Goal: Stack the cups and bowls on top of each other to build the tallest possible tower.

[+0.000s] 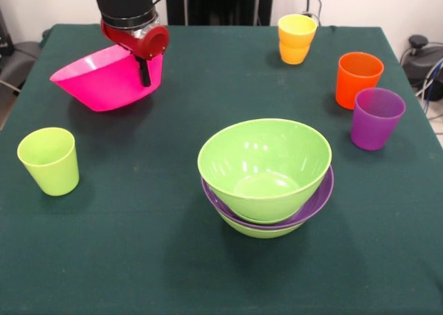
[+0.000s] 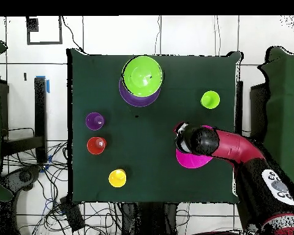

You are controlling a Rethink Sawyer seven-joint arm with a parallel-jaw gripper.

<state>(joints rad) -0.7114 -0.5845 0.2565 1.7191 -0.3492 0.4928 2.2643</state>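
Tower lies toward four o'clock in our front view from our gripper, which clamps the tilted pink bowl by its rim.

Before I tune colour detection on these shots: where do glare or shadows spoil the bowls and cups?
Front view: white glare spots sit inside the top lime green bowl; the tilted pink bowl throws a soft shadow on the cloth beneath it; the cups look evenly lit. Overhead view: small highlights show inside the same green bowl, and the arm hides most of the pink bowl.

Bright, even light; glossy highlights.
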